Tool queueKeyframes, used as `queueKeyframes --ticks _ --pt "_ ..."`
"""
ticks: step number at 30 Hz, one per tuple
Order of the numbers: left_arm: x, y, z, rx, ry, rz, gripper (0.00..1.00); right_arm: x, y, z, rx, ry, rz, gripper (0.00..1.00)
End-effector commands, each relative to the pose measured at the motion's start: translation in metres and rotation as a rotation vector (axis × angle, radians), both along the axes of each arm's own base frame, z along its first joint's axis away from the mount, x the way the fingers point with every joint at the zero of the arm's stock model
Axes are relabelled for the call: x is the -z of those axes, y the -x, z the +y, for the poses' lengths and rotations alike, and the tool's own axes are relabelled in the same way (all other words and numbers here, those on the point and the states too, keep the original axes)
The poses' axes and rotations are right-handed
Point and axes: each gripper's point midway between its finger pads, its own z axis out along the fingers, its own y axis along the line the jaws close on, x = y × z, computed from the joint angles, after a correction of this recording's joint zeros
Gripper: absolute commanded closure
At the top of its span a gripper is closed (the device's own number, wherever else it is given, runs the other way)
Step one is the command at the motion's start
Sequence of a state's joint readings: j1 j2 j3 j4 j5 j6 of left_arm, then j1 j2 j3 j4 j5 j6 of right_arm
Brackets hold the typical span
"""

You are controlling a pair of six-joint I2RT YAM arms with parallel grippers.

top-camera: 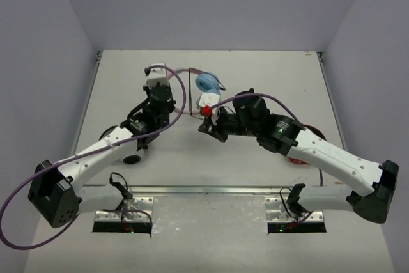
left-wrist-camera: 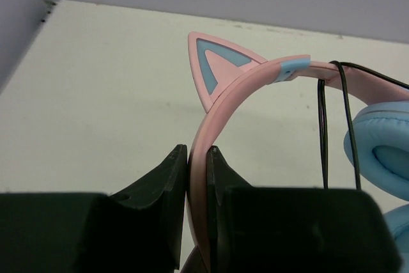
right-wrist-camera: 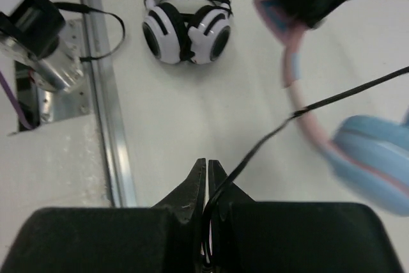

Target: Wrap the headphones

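Observation:
The headphones have a pink headband (left-wrist-camera: 243, 81) with a cat ear (left-wrist-camera: 214, 62) and light blue ear cups (left-wrist-camera: 380, 151). They are held above the table. My left gripper (left-wrist-camera: 197, 151) is shut on the headband just below the ear. In the top view the left gripper (top-camera: 172, 73) sits left of the blue ear cup (top-camera: 208, 83). The thin black cable (left-wrist-camera: 323, 126) hangs over the band. My right gripper (right-wrist-camera: 207, 163) is shut on the black cable (right-wrist-camera: 281, 126), which runs up to the right toward the band and the ear cup (right-wrist-camera: 374, 158). In the top view the right gripper (top-camera: 203, 127) is below the cup.
Black-and-white headphones (right-wrist-camera: 185, 30) lie on the table near the left arm, partly under it (top-camera: 132, 158). Red-and-black headphones (top-camera: 297, 158) lie under the right arm. A metal rail (right-wrist-camera: 105, 94) runs along the table's near edge. Grey walls stand on three sides.

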State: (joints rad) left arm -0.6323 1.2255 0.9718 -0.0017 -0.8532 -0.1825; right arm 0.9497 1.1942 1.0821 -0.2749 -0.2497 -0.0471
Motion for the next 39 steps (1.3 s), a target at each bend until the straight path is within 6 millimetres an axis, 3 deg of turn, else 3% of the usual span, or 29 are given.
queueKeyframes --ticks 1,3,4,10,14,18,21,26,31,35,39 --pt "0.0 0.013 -0.035 0.278 0.144 -0.121 1.0 -0.018 -0.019 -0.02 -0.015 0.158 -0.237 0.99" --pt "0.007 0.03 -0.06 0.474 0.157 -0.141 1.0 -0.018 -0.029 -0.026 -0.014 0.226 -0.302 0.99" --pt "0.031 0.04 -0.067 0.518 0.136 -0.105 1.0 -0.01 -0.03 -0.03 -0.025 0.274 -0.304 0.99" --pt "0.086 0.089 -0.104 0.714 0.149 0.057 1.0 -0.004 -0.058 -0.047 0.04 0.412 -0.399 0.99" --pt "0.104 0.121 -0.105 0.747 0.112 0.094 1.0 0.008 -0.092 -0.064 0.164 0.534 -0.465 0.98" --pt "0.112 0.149 -0.107 0.757 0.111 0.135 1.0 0.0 -0.131 -0.089 0.372 0.62 -0.567 0.98" --pt "0.105 0.164 -0.109 0.789 0.127 0.112 1.0 -0.014 -0.151 -0.098 0.477 0.61 -0.644 0.96" --pt "0.083 0.164 -0.1 0.742 0.154 0.061 1.0 -0.015 -0.149 -0.095 0.437 0.572 -0.612 0.9" --pt "0.058 0.156 -0.083 0.629 0.171 0.044 1.0 0.004 -0.129 -0.091 0.326 0.506 -0.454 0.84" --pt "0.027 0.157 -0.09 0.673 0.196 -0.012 1.0 0.019 -0.133 -0.098 0.328 0.491 -0.37 0.8" --pt "0.012 0.153 -0.086 0.646 0.19 -0.032 1.0 0.03 -0.135 -0.101 0.323 0.455 -0.314 0.83"
